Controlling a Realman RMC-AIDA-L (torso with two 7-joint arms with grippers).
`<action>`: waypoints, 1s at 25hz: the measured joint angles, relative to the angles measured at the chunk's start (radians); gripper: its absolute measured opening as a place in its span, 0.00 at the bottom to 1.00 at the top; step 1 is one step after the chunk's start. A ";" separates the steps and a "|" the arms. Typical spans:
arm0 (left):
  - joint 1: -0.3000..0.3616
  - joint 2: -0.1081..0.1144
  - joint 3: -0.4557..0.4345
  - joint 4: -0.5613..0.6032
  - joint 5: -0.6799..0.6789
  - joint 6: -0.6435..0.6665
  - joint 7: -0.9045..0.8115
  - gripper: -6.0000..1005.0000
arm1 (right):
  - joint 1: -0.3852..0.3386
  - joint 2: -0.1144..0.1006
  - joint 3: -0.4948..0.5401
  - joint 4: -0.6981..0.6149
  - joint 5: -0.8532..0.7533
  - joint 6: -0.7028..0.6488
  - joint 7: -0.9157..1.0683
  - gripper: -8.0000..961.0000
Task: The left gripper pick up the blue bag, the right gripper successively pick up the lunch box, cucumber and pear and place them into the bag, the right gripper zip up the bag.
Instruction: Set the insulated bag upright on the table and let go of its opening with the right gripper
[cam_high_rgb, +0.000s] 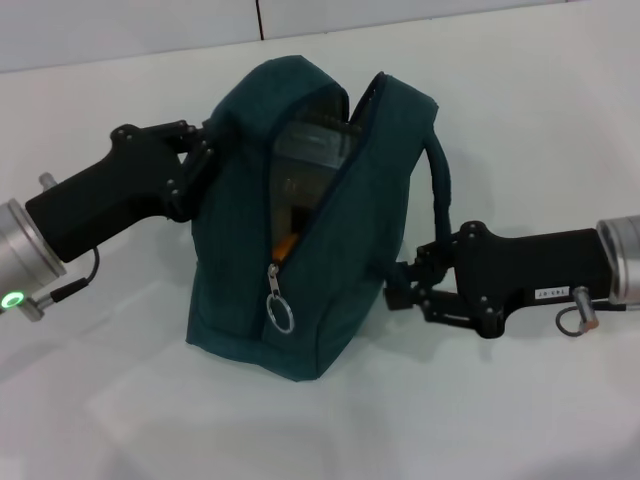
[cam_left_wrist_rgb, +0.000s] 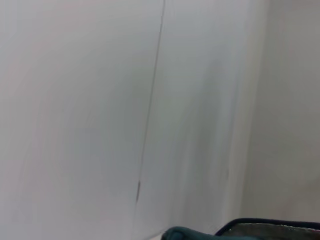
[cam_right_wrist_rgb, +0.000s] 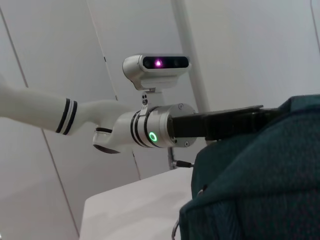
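The blue bag (cam_high_rgb: 300, 220) stands upright mid-table, its zipper open from the top down to the ring pull (cam_high_rgb: 280, 312). Inside the opening I see the lunch box (cam_high_rgb: 312, 150) with its clear lid and an orange bit (cam_high_rgb: 286, 246) lower down. Cucumber and pear are out of view. My left gripper (cam_high_rgb: 205, 145) is shut on the bag's upper left side. My right gripper (cam_high_rgb: 398, 285) is open at the bag's lower right side, beside the dark strap (cam_high_rgb: 440, 195). The bag (cam_right_wrist_rgb: 260, 175) fills the near corner of the right wrist view; only its edge (cam_left_wrist_rgb: 200, 234) shows in the left wrist view.
The white table (cam_high_rgb: 520, 420) spreads around the bag, with a white wall (cam_high_rgb: 130, 30) behind it. In the right wrist view the left arm (cam_right_wrist_rgb: 160, 132) and its wrist camera (cam_right_wrist_rgb: 157, 65) show beyond the bag.
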 joint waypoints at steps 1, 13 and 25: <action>0.000 0.000 0.000 -0.007 -0.007 0.000 0.009 0.05 | -0.007 0.000 0.005 0.003 0.011 0.000 -0.019 0.29; 0.008 -0.002 0.000 -0.125 -0.098 0.047 0.140 0.05 | -0.072 0.000 0.138 0.067 0.213 0.031 -0.197 0.09; -0.001 -0.012 0.001 -0.365 -0.269 0.254 0.496 0.05 | 0.047 -0.008 0.169 0.071 0.200 0.105 -0.138 0.09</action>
